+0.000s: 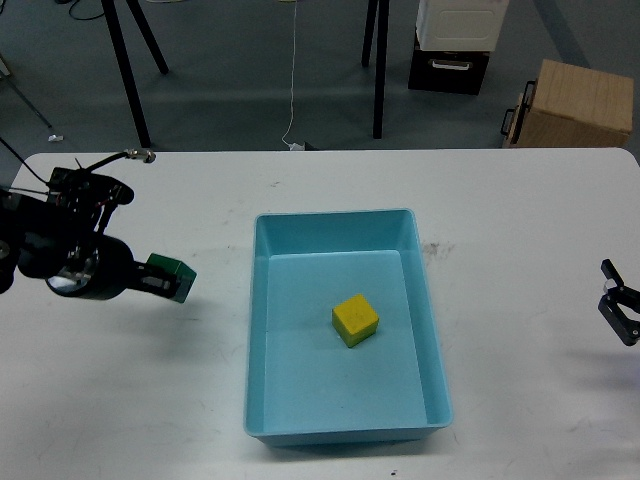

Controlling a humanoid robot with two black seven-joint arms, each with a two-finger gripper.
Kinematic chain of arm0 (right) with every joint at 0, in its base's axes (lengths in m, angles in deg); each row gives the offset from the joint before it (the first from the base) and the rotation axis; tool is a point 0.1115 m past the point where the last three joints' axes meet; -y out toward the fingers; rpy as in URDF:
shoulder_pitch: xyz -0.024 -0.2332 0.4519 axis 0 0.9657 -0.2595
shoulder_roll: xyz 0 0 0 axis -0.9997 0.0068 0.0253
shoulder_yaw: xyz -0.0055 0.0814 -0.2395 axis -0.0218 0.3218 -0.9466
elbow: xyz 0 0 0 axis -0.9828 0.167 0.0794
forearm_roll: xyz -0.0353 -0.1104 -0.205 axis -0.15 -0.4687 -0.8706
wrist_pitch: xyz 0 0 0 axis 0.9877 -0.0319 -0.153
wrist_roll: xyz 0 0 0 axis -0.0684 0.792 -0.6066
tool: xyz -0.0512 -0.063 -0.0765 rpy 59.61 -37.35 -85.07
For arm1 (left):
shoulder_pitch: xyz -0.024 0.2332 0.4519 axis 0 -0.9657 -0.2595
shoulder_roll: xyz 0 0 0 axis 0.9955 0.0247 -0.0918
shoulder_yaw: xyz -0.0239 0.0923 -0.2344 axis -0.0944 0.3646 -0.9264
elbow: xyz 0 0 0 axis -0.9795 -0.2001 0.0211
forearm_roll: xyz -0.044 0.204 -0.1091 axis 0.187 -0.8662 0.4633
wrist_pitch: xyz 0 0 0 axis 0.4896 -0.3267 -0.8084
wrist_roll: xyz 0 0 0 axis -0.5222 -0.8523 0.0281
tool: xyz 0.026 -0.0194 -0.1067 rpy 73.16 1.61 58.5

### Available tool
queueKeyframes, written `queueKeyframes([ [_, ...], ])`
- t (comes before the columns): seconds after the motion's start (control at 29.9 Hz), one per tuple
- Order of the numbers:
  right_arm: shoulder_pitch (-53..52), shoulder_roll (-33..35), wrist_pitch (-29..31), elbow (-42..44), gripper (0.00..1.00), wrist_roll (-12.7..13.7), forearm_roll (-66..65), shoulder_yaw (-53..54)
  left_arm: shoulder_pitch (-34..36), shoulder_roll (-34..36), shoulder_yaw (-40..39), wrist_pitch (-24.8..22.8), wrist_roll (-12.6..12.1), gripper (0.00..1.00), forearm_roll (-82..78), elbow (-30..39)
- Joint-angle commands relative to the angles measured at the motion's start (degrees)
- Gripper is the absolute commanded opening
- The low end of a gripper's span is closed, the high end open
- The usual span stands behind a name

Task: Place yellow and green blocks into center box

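Observation:
A yellow block (355,320) lies inside the light blue box (430,330) at the table's middle. My left gripper (163,281) is shut on a green block (170,279) and holds it above the table, left of the box. My right gripper (618,305) sits at the far right edge of the view, well above the table, with its two fingers apart and nothing between them.
The white table (520,220) carries the box. Beyond the far edge stand black stand legs (130,70), a black-and-white case (455,40) and a wooden crate (570,105) on the floor.

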Motion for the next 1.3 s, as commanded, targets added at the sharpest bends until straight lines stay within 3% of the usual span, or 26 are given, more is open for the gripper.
queueKeyframes([
  [0.0, 0.2, 0.0, 0.0, 0.0, 1.00, 0.0, 0.0, 0.2, 9.2, -10.7, 1.2, 0.0, 0.4, 0.01, 6.5, -5.0],
  [0.13, 0.2, 0.1, 0.0, 0.0, 1.00, 0.0, 0.0, 0.4, 10.0, -25.8, 3.6, 0.0, 0.7, 0.01, 7.6, -11.2],
  [0.23, 0.2, 0.3, 0.0, 0.0, 1.00, 0.0, 0.0, 0.8, 9.9, -33.0, 5.4, 0.0, 0.8, 0.03, 7.6, -12.8],
  [0.37, 1.0, 0.3, 0.0, 0.1, 1.00, 0.0, 0.0, 0.9, 9.7, -37.8, 7.6, 0.0, 4.3, 0.22, 7.6, -13.6],
  [0.53, 1.0, 0.3, 0.0, 0.6, 1.00, 0.0, 0.0, 0.6, 9.6, -39.5, 8.9, 0.0, 8.0, 0.60, 7.6, -14.1],
  [0.64, 1.0, 0.3, 0.0, 0.6, 1.00, 0.0, 0.0, 0.3, 9.4, -39.6, 8.9, 0.0, 9.9, 0.75, 7.6, -15.0],
  [0.77, 1.0, 0.3, 0.0, 0.6, 1.00, 0.0, -0.1, 0.2, 9.2, -39.3, 8.9, 0.0, 10.5, 0.81, 7.6, -16.6],
  [1.0, 1.0, 0.3, 0.0, 0.6, 1.00, 0.1, -0.1, 0.2, 8.7, -35.9, 7.6, 0.0, 10.6, 0.81, 8.2, -22.2],
  [1.1, 0.3, 0.4, -0.1, 0.6, 1.00, 0.0, -0.1, 0.1, 6.1, -31.1, 1.3, 0.0, 10.5, 0.82, 9.3, -24.6],
  [1.17, -0.1, 0.4, -0.1, 0.6, 1.00, -0.2, -0.2, 0.0, 1.8, -29.6, -7.7, 0.0, 10.6, 0.87, 9.5, -26.2],
  [1.27, -1.2, 0.4, -0.2, 0.6, 1.00, -0.3, -0.2, -0.1, -7.5, -29.0, -27.2, 0.0, 10.4, 0.96, 9.6, -28.2],
])
